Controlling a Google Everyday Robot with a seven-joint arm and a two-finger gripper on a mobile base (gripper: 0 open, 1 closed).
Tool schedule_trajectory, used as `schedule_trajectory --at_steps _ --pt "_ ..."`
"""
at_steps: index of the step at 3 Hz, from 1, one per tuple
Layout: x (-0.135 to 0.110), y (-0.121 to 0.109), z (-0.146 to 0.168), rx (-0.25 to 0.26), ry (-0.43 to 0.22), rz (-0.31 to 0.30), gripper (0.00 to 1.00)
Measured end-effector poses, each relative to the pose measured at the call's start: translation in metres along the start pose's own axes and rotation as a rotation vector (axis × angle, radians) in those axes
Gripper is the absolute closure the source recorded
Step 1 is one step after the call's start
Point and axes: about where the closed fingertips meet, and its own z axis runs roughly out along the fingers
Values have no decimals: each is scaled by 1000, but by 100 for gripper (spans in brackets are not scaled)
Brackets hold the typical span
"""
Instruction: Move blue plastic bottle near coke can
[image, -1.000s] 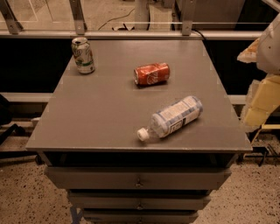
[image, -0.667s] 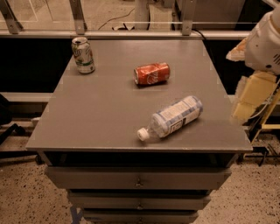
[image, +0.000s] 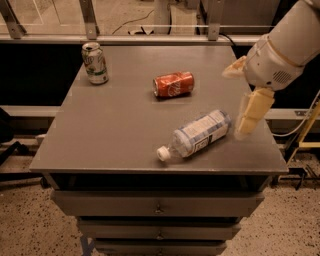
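Note:
The blue plastic bottle (image: 199, 135) lies on its side at the front right of the grey table (image: 110, 125), white cap toward the front edge. The coke can (image: 173, 84) lies on its side in the middle of the table, behind the bottle and apart from it. My gripper (image: 243, 96) hangs over the table's right side, just right of the bottle's base and above it. Its cream fingers (image: 253, 113) stand spread apart and hold nothing.
A green-and-white soda can (image: 95, 63) stands upright at the back left corner. Drawers (image: 157, 207) sit under the tabletop. A railing (image: 150, 39) runs behind the table. A yellow frame (image: 305, 142) stands to the right.
My arm has moved left from the right edge of the view, in over the table's right side, closer to the bottle. The bottle and both cans have not moved.

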Motion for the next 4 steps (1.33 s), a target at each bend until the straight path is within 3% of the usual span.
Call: schedule_trajectory --at_steps 1,2,4 --pt "-7 4 21 -33 -60 -63 0" --pt "-15 14 43 -84 -75 -112 0" --pt "-17 33 79 -179 -62 -140 0"
